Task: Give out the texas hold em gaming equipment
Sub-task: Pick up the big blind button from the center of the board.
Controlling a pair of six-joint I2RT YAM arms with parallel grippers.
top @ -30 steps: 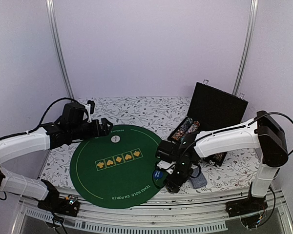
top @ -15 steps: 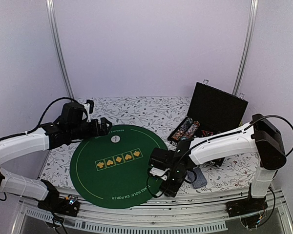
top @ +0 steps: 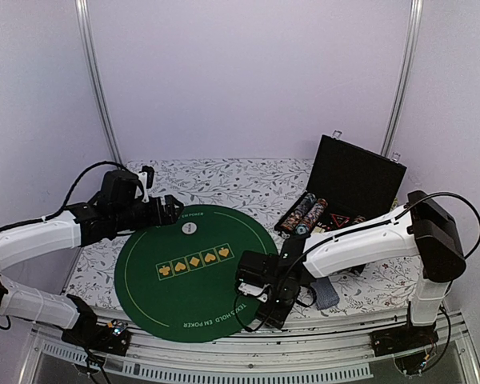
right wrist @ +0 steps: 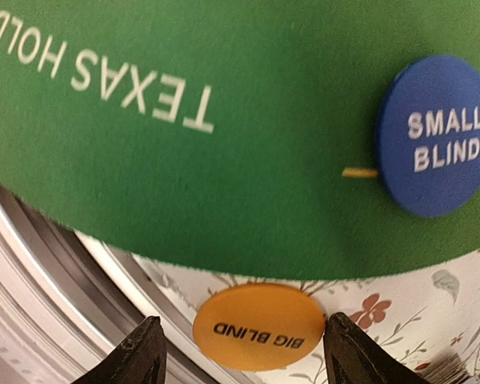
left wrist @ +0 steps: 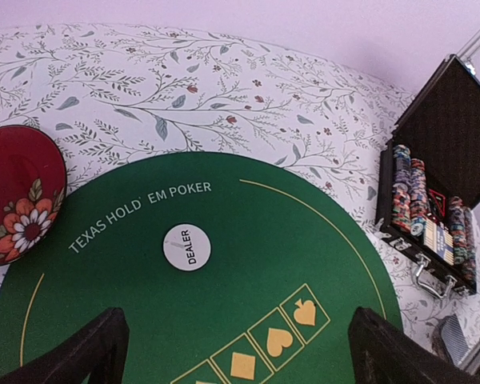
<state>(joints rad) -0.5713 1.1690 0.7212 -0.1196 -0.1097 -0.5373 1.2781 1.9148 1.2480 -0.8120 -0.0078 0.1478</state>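
Right pincer (right wrist: 243, 320) is spread wide, the orange button (right wrist: 258, 328) lying between its jaws.

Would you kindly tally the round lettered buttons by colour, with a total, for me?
white DEALER button: 1
blue SMALL BLIND button: 1
orange BIG BLIND button: 1
Total: 3
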